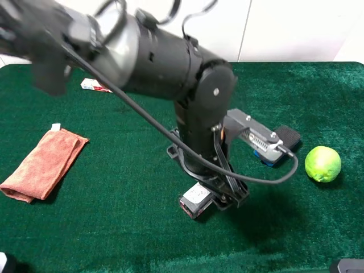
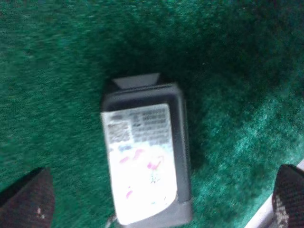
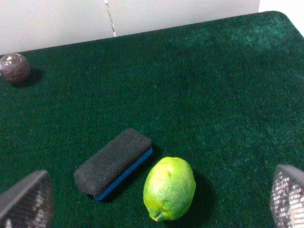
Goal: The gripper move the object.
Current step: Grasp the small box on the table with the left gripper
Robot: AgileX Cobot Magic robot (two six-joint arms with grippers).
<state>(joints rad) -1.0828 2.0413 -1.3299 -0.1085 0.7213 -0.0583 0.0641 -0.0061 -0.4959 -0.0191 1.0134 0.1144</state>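
Observation:
The object, a small dark grey box [image 1: 195, 201] with a white label on top and a reddish end face, lies on the green cloth near the front middle. My left gripper [image 1: 215, 192] hangs from the thick black arm straight over it. In the left wrist view the box [image 2: 145, 161] lies between the two fingertips [image 2: 28, 199] of the left gripper [image 2: 159, 202], which is open and touches neither side of it. My right gripper [image 3: 156, 202] is open and empty, above the cloth near the sponge and the lime.
A flat black-and-blue sponge block [image 1: 282, 142] [image 3: 114, 164] lies right of the left arm, with a green lime [image 1: 322, 164] [image 3: 169, 188] beside it. An orange cloth [image 1: 42, 165] lies at the left, a long white-and-red box [image 1: 95, 86] at the back left. A dark ball [image 3: 14, 68] sits by the far edge.

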